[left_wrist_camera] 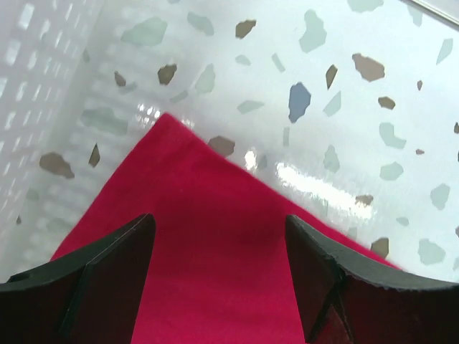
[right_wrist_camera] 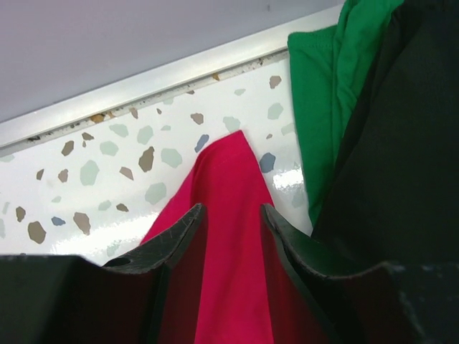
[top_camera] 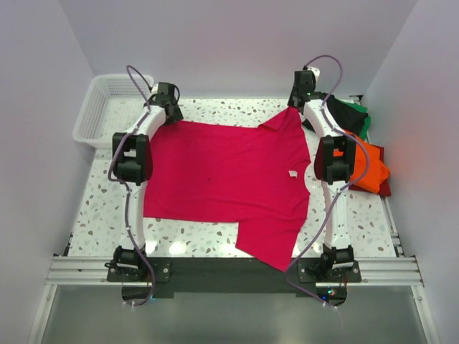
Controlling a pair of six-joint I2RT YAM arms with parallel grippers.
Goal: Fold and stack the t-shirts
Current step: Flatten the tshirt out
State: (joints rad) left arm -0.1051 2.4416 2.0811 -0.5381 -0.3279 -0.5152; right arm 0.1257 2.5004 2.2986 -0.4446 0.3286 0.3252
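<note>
The crimson-pink t-shirt [top_camera: 222, 175] lies spread flat on the speckled table, white neck label [top_camera: 292, 173] at its right. My left gripper [top_camera: 172, 109] is at the shirt's far left corner. In the left wrist view it [left_wrist_camera: 219, 218] is wide open just above that corner [left_wrist_camera: 208, 215]. My right gripper [top_camera: 295, 104] is at the far right sleeve tip. In the right wrist view its jaws [right_wrist_camera: 233, 208] stand narrowly apart, astride a raised ridge of the crimson cloth [right_wrist_camera: 229, 179]. Orange [top_camera: 366, 168], black [top_camera: 344, 111], green [top_camera: 366, 122] and dark red [top_camera: 384, 188] shirts lie piled at the right.
A white mesh basket [top_camera: 100, 107] stands at the far left, close to my left gripper, and shows blurred in the left wrist view [left_wrist_camera: 36, 72]. The green [right_wrist_camera: 319, 86] and black [right_wrist_camera: 401, 143] shirts lie right beside my right fingers. The back wall edge is near.
</note>
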